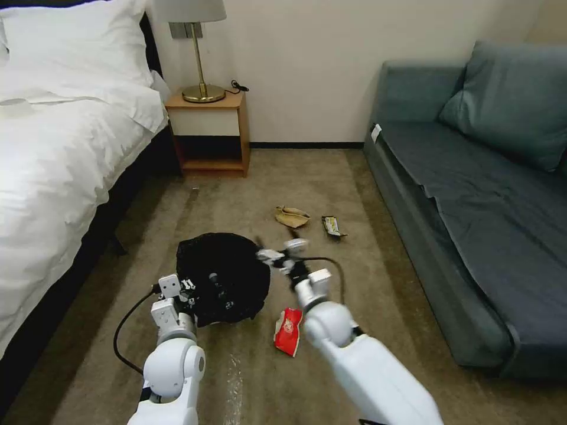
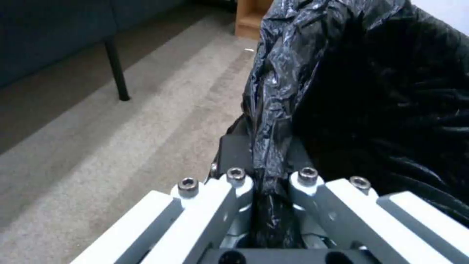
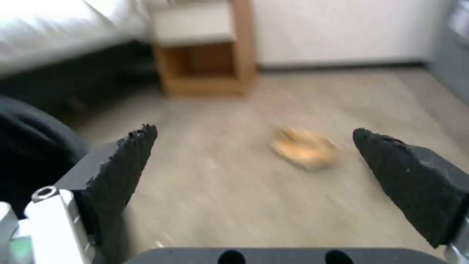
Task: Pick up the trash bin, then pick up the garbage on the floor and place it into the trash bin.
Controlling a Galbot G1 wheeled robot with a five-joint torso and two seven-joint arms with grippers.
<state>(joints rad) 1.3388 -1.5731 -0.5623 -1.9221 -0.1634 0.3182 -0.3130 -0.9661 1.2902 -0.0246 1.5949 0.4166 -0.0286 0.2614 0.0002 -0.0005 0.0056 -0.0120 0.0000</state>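
the left gripper (image 2: 266,190) was pinched tight on the bag-draped rim of the small round trash bin lined with crinkled black plastic (image 1: 227,283). the right gripper (image 3: 254,161) hung spread wide, empty, the crumpled tan paper (image 3: 304,147) just ahead between its pads and the red snack packet (image 1: 289,330) back beside its arm. risk: the slick liner could slide and the bin drop.

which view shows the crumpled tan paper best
The head view: the crumpled tan paper lies sharp on the carpet, left of the dark-and-yellow wrapper. The right wrist view shows the paper larger, framed between the open right gripper's fingers, but blurred.
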